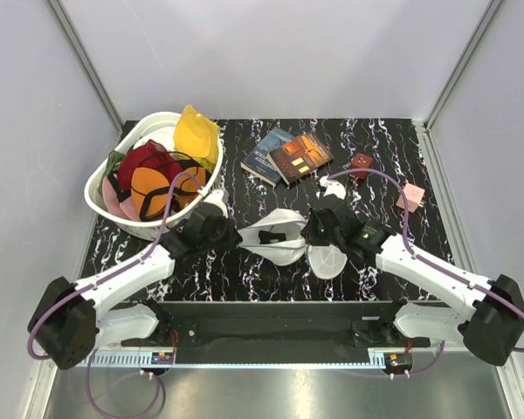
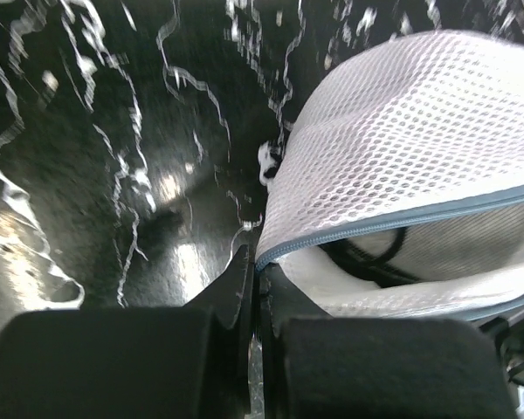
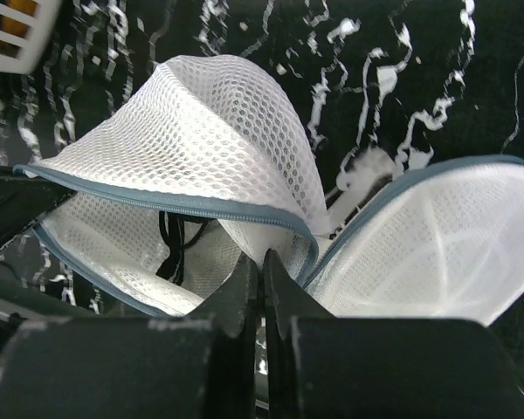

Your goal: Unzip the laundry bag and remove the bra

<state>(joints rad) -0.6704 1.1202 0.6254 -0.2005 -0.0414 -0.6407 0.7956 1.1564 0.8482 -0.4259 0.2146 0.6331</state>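
Observation:
The white mesh laundry bag lies unzipped between my two grippers in the top view, with a flat disc end folded out to its right. The black bra shows as dark straps inside the opening. My left gripper is shut on the bag's blue-grey zip edge, and the bra straps lie just inside. My right gripper is shut on the bag's mesh next to the zip, with the bra straps to its left and the disc end to its right.
A white slotted basket at back left holds an orange-cupped bra, red and yellow clothes. Two books lie at the back middle. A dark red block and a pink block sit at the right.

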